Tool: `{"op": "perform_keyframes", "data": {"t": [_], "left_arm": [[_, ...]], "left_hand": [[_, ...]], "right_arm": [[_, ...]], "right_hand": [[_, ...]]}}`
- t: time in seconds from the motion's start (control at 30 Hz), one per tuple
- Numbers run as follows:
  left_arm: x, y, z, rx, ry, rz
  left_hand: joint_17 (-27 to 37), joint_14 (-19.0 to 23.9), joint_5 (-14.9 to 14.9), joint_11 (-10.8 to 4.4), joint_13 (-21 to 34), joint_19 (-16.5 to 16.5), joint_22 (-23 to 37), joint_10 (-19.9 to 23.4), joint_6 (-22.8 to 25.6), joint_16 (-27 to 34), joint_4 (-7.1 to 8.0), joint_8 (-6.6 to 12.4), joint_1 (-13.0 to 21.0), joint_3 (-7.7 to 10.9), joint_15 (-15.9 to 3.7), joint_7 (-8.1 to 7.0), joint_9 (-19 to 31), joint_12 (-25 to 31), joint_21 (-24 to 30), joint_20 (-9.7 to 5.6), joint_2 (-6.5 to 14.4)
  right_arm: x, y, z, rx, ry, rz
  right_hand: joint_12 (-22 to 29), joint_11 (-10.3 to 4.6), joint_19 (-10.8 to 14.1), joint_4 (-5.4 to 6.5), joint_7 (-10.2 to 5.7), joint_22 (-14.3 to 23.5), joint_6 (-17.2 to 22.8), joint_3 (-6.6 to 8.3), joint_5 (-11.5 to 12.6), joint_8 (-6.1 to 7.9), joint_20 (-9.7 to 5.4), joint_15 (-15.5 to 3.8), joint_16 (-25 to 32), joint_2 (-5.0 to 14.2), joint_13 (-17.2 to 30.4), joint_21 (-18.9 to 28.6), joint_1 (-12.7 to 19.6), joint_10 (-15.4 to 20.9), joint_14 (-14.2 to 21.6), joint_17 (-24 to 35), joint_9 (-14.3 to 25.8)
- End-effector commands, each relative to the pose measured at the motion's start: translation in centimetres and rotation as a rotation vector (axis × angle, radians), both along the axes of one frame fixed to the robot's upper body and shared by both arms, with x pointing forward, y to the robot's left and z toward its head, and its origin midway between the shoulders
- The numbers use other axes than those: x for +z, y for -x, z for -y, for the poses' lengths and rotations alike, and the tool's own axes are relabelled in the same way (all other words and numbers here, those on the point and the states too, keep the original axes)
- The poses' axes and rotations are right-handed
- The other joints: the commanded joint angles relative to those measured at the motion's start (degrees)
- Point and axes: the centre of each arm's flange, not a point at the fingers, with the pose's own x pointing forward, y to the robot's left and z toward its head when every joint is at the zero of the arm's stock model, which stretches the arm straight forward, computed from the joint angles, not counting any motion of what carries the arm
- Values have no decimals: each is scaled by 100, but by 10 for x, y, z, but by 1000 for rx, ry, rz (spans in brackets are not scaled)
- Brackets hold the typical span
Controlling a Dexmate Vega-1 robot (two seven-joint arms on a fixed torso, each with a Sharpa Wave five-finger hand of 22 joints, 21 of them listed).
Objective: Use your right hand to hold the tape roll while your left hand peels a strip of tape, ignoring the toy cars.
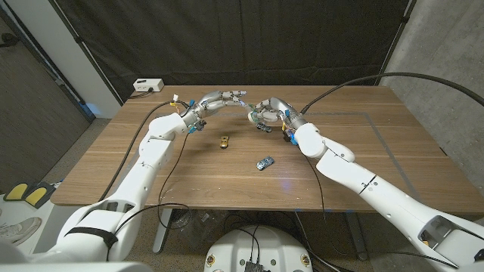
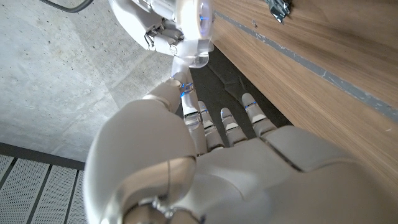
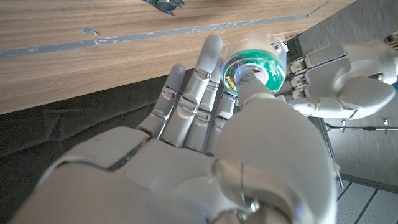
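Head view: even, fairly bright overhead light on the worktop (image 1: 189,177), soft faint shadows under the arms, dark curtain (image 1: 227,38) behind. Small bluish glare spot near the worktop's front edge. Slight bending at pic edges. Wrist views: near hand backs big, soft-focus; the tape roll (image 3: 254,70) w/ glossy highlights.

The worktop (image 1: 189,177) is warm brown wood with visible grain, and a thin grey line (image 1: 378,140) is marked across it. One toy car (image 1: 224,140) is golden yellow, another blue-grey, a third dark. The tape roll (image 3: 254,70) has a green core with pale lettering under clear tape. Both hands, left (image 1: 215,100) and right (image 1: 266,112), are silver-grey with grey fingers. A black curtain (image 1: 227,38) hangs behind.
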Motion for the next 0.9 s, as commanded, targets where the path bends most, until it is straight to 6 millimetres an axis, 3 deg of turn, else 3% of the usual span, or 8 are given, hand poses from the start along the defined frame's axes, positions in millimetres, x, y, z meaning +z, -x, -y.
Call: {"op": "perform_keyframes", "data": {"t": [0.03,0.37,0.63,0.9], "left_arm": [[0,7,3,-55,-31,-13],[0,12,3,-57,-39,-11],[1,16,0,-2,-12,13],[1,23,-2,20,11,38]], "left_hand": [[29,-68,-33,0,41,-46,15,-22,-53,-28,24,59,30,69,-91,55,123,-19,-9,4,65],[67,-207,-34,40,142,-110,14,-90,-159,-33,105,223,39,153,-19,115,466,-6,-16,-26,130],[244,-306,24,123,387,-132,36,-401,-720,12,493,495,-74,307,135,31,1151,61,36,1,201],[319,-328,131,142,526,-69,55,-488,-842,31,670,778,-142,340,172,-125,1567,110,111,-5,151]], "right_arm": [[-6,-1,-2,-135,-61,49],[-10,-1,1,-171,-113,67],[-13,1,1,-166,-104,70],[-17,0,2,-186,-103,60]], "right_hand": [[49,-636,15,-29,-119,-15,469,-9,41,38,-449,-293,52,146,803,52,204,715,50,52,28],[44,-646,48,-43,-130,-78,507,-17,44,26,-448,-291,99,130,824,119,216,766,114,131,26],[33,-637,49,-48,-130,-120,532,-22,44,18,-458,-290,106,124,838,161,221,785,118,175,26],[20,-612,68,-51,-105,-166,561,-30,45,12,-468,-291,114,115,845,205,221,812,126,217,25]]}}
